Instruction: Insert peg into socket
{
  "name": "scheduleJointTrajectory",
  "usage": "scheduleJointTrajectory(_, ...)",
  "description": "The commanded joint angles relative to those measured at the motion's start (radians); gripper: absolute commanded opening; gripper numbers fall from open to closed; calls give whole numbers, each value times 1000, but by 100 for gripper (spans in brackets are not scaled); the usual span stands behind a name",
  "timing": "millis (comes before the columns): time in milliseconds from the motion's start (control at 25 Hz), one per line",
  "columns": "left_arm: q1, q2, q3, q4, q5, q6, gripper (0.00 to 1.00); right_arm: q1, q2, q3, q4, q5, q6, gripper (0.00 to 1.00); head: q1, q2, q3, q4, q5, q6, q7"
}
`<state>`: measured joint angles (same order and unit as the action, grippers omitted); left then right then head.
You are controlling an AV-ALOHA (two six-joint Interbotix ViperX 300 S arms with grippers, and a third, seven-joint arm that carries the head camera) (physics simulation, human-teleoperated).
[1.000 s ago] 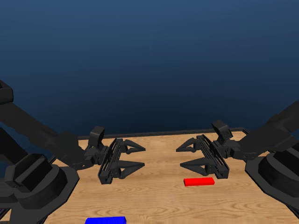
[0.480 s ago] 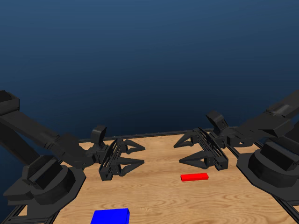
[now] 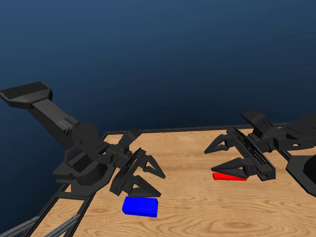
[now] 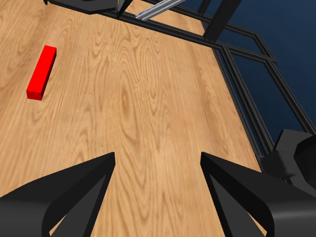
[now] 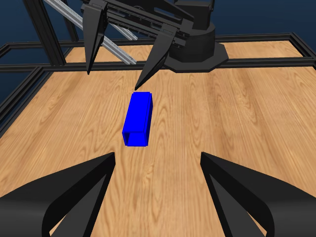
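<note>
The blue socket [image 3: 140,206] lies flat on the table near its front left, just below my left gripper [image 3: 162,185], which hangs open above it and touches nothing. In the right wrist view the socket [image 5: 138,118] shows its hollow end, with the left gripper [image 5: 112,81] open just beyond it. The red peg [image 3: 229,176] lies flat at the right, partly hidden behind the lower finger of my open right gripper [image 3: 210,160], which hovers over it. The left wrist view shows the peg [image 4: 42,72] far across the bare wood.
The wooden table [image 3: 197,212] is bordered by a black frame rail [image 3: 168,130] at the back and the left. The left arm's base [image 3: 81,168] stands at the left. The right arm's base [image 3: 303,173] is at the right edge.
The head camera has moved, shifting the whole picture. Against the table, my left gripper has come down close over the socket, and my right gripper now hangs over the peg. Both stay open.
</note>
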<state>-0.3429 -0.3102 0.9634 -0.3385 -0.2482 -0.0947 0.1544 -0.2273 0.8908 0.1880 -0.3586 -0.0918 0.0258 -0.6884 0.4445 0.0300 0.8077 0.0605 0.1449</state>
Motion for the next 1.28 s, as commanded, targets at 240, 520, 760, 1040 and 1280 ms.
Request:
scheduleJointTrajectory(240,-224,26,-199,579,940,-826,100,26,76,-98,-18,22,14,100,68,20,13,27,-2,32,13)
scheduleJointTrajectory(520,-425,126,-360,905,1505,-1309,100,36,98,-112,-12,17,25,100,79,41,16,32,-21,56,-22)
scheduleJointTrajectory(760,-447,145,-347,964,1519,-1397,100,32,103,-94,-6,4,35,100,71,57,15,30,-16,62,-31)
scheduleJointTrajectory(1040,-430,70,-247,970,1400,-1447,100,22,104,-78,0,-22,52,100,58,74,16,29,-3,76,-32)
scheduleJointTrajectory(1280,-405,5,-203,942,1292,-1417,100,13,111,-68,2,-43,67,100,45,90,17,29,8,92,-35)
